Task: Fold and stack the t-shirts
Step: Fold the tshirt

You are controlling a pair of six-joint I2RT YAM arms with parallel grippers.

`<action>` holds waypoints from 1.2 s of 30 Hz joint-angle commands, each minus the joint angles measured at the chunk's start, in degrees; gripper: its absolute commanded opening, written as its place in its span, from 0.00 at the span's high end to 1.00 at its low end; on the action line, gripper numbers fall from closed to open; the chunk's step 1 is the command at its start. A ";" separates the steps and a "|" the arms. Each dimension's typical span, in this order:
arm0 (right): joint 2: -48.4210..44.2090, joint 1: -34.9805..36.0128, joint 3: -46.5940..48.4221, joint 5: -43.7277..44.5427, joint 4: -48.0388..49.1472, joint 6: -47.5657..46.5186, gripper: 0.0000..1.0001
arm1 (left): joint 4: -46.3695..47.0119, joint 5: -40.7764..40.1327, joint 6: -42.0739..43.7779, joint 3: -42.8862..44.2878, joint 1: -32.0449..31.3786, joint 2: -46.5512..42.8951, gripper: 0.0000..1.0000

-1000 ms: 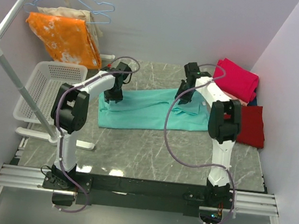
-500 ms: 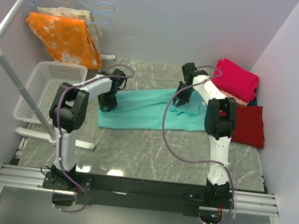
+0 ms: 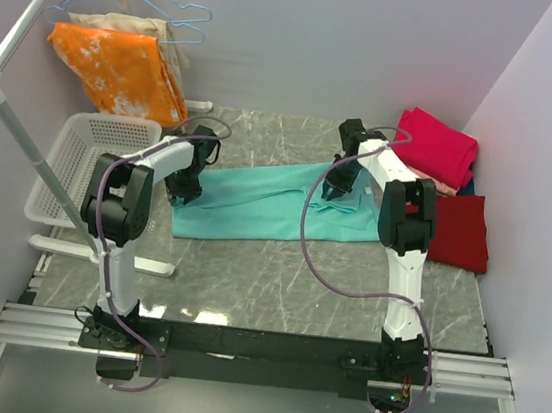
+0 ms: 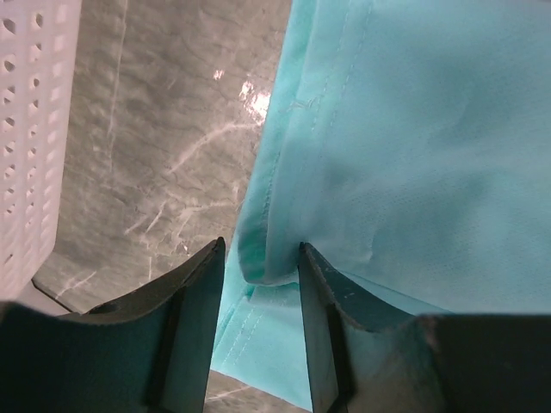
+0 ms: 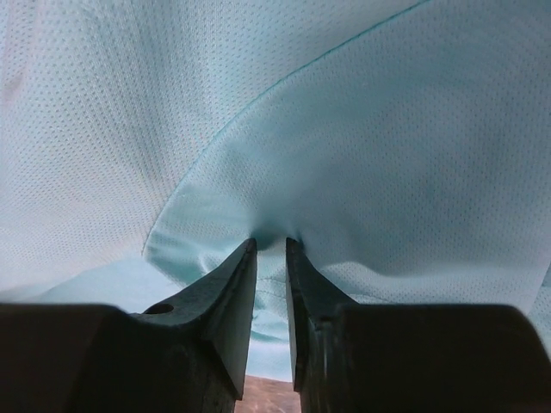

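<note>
A teal t-shirt [image 3: 267,200] lies stretched across the middle of the marble table. My left gripper [image 3: 186,181] is at its left end, part open around a rolled fold of the hem [image 4: 261,258]. The teal cloth [image 4: 413,129] fills the right of the left wrist view. My right gripper [image 3: 337,184] is at the shirt's upper right part, jaws nearly together over the teal fabric [image 5: 270,245]. A folded magenta-pink shirt [image 3: 437,146] lies at the back right on a thin salmon layer [image 3: 446,188]. A dark red shirt [image 3: 460,231] lies in front of it.
A white plastic basket [image 3: 85,158] stands left of the table and shows in the left wrist view [image 4: 30,129]. An orange white-blotched cloth [image 3: 121,72] and a beige cloth [image 3: 157,27] hang on a rack [image 3: 14,124] at the back left. Walls close in the back and right.
My left gripper has moved left, and the teal shirt's left end has gone with it, stretching the shirt. My right gripper has barely moved.
</note>
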 commanded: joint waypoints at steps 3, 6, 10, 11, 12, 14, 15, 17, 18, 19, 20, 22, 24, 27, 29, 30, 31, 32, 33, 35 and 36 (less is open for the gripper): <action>-6.79 -0.73 -0.43 4.63 2.51 0.76 0.72 | 0.63 -0.54 2.25 3.24 -0.11 -6.08 0.54; -9.25 -1.08 -0.43 6.75 1.29 0.67 0.67 | 1.77 0.95 4.18 3.85 -0.11 -7.40 0.54; -10.14 -1.08 -1.39 8.07 -0.90 -0.55 0.66 | 2.83 4.11 6.47 4.91 -0.11 -6.71 0.54; -10.05 -0.99 -1.66 8.33 -1.35 -0.99 0.66 | 2.92 4.47 6.47 5.08 -0.20 -6.44 0.54; -10.14 -0.73 -2.97 8.42 -1.61 -1.26 0.67 | 3.10 5.69 6.65 5.17 -0.20 -6.00 0.55; -11.36 0.14 -4.90 8.34 -1.09 -2.04 0.68 | 3.62 6.66 6.91 5.26 -0.20 -5.21 0.56; -11.89 0.59 -6.83 8.25 -0.65 -2.22 0.69 | 3.89 7.71 7.00 5.17 -0.20 -4.94 0.55; -13.64 1.38 -8.60 7.90 -0.21 -2.66 0.70 | 4.15 8.16 7.00 5.26 -0.20 -4.33 0.56; -14.09 2.25 -10.17 8.07 -0.21 -2.58 0.72 | 4.33 8.51 7.09 5.26 -0.20 -4.07 0.56; -14.44 2.61 -11.06 8.07 -0.12 -2.58 0.74 | 4.41 8.86 7.17 5.26 -0.20 -3.72 0.56; -15.05 2.96 -11.94 8.16 0.23 -2.40 0.76 | 4.50 9.04 7.09 5.26 -0.20 -3.54 0.56; -15.58 3.58 -14.31 8.42 1.28 -1.96 0.85 | 4.50 9.39 7.09 5.52 -0.20 -3.10 0.56; -15.67 3.67 -15.46 8.25 1.81 -1.61 0.95 | 4.59 9.48 7.26 5.70 -0.20 -2.92 0.56; -15.06 3.93 -15.64 8.42 1.99 -1.43 0.99 | 4.59 9.83 7.35 6.05 -0.20 -2.31 0.56; -14.19 3.93 -15.37 8.43 1.99 -1.26 1.00 | 4.50 9.92 7.35 6.40 -0.20 -2.04 0.56; -14.01 4.02 -15.20 9.73 2.51 -1.26 1.00 | 4.50 9.92 7.35 6.49 -0.20 -1.95 0.57; -13.74 4.02 -15.11 9.92 2.86 -1.08 1.00 | 4.42 9.92 7.26 6.67 -0.20 -1.69 0.57; -13.04 3.93 -14.85 10.27 3.04 -0.74 1.00 | 4.42 9.92 7.26 6.58 -0.20 -1.60 0.57; -12.60 3.93 -13.71 10.45 3.13 -0.64 1.00 | 4.33 10.01 7.35 6.67 -0.20 -1.60 0.57; -10.94 3.93 -12.22 10.80 2.96 -0.29 1.00 | 4.24 9.83 7.35 6.76 -0.20 -1.51 0.57; -10.41 3.93 -10.73 10.62 2.87 -0.12 1.00 | 4.24 9.74 7.35 6.76 -0.20 -1.51 0.57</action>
